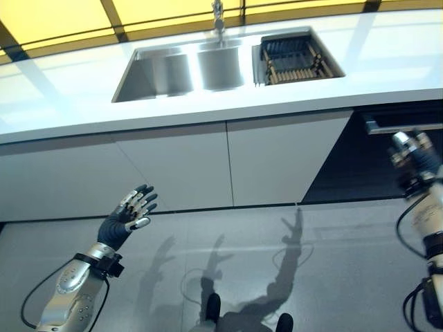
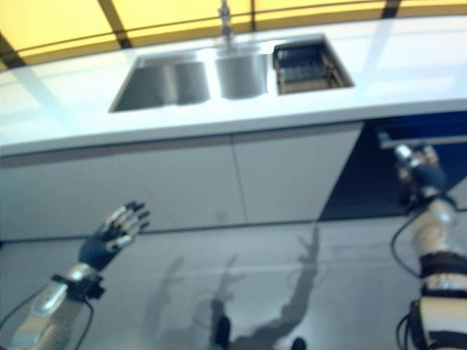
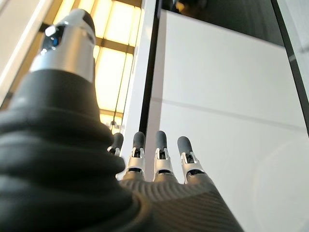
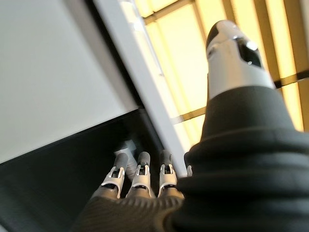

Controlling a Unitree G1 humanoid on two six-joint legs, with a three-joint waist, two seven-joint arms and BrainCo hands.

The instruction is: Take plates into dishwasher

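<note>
The dishwasher (image 1: 349, 166) is the dark panel under the counter at the right, shut, with a silver bar handle (image 1: 401, 125) along its top. My right hand (image 1: 413, 158) is open and raised just below that handle, fingers straight toward the dark front (image 4: 58, 179). My left hand (image 1: 129, 213) is open and empty, held low at the left in front of the white cabinets. A dark dish rack (image 1: 294, 59) with wooden pegs sits in the right sink compartment. I cannot make out a plate in any view.
A white counter (image 1: 69, 97) runs across the view with a steel double sink (image 1: 180, 72) and a faucet (image 1: 218, 17). White cabinet doors (image 1: 277, 159) fill the front below it. Grey floor (image 1: 277, 263) lies before the cabinets.
</note>
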